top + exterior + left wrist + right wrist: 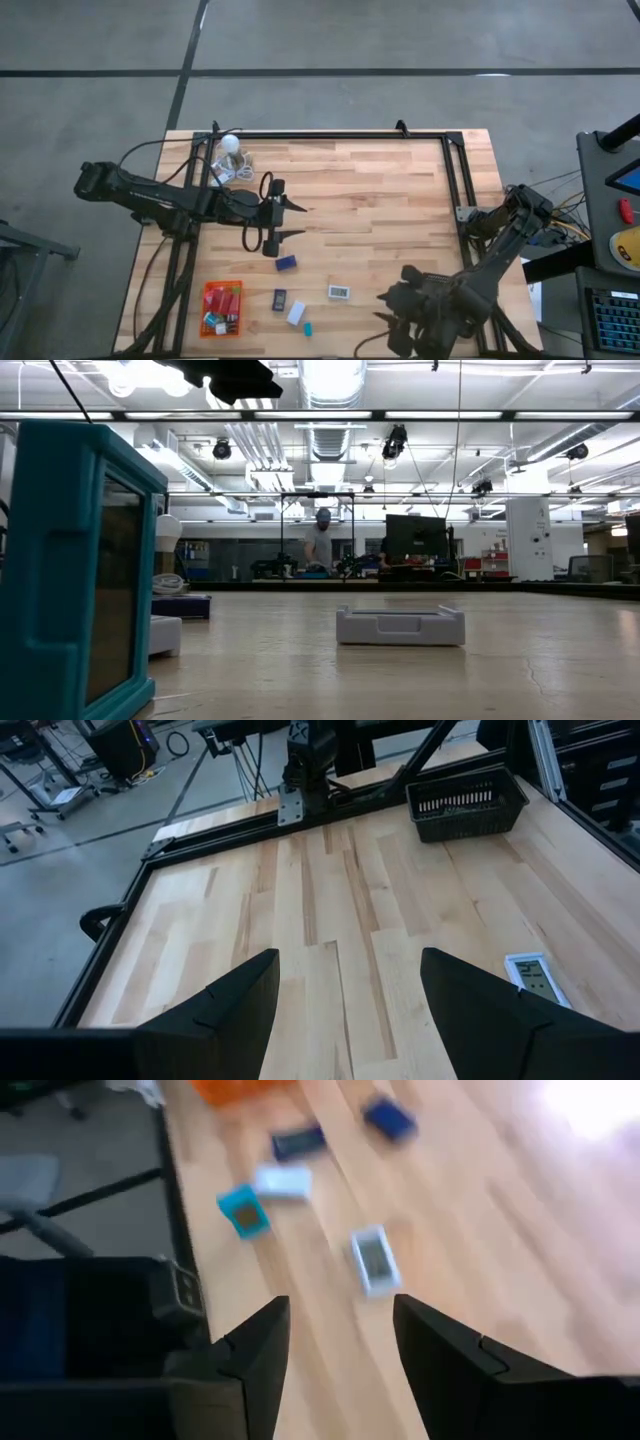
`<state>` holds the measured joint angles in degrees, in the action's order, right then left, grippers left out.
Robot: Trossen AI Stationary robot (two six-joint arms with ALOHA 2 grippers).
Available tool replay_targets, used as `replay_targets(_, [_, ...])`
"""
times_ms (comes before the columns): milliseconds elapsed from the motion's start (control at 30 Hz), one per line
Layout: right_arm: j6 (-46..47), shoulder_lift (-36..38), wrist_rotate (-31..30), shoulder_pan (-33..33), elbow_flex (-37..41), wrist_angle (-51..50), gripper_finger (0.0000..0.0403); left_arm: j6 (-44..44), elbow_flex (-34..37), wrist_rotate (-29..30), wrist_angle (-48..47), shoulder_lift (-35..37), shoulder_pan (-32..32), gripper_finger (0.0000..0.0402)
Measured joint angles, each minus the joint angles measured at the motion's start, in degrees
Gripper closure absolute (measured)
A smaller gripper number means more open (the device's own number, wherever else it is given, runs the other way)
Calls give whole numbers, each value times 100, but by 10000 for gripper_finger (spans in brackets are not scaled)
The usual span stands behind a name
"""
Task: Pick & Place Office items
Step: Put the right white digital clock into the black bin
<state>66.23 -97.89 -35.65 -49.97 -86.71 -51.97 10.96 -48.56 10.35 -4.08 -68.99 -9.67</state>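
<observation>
Your navy item (286,263) lies on the table (380,200) just at 5 o'clock of the left gripper (291,221), long axis slanted. That gripper hangs empty, fingers spread. The right gripper (385,305), also spread, sits farther off, nearer the white item (339,292).

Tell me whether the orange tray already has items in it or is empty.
Not empty. The high view shows the orange tray holding several small pieces, red, white and teal among them, while other office items lie loose on the table beside it.
</observation>
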Motion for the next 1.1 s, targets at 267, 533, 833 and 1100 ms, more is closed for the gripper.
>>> replay_targets(267, [-1091, -39, -1174, 16, 232, 759, 227, 0, 11, 0, -4, 0, 0, 154])
replay_targets(533, [-393, -45, -2148, 24, 1305, 1161, 227, 0, 11, 0, -20, 0, 2, 154])
replay_targets(833, [-1479, -48, -2596, 60, 2462, 3584, 227, 0, 11, 1, -20, 0, 0, 154])
replay_targets(1100, [-2578, -48, -2552, 79, 3304, 5849, 227, -2, 11, 0, -20, 0, 1, 154])
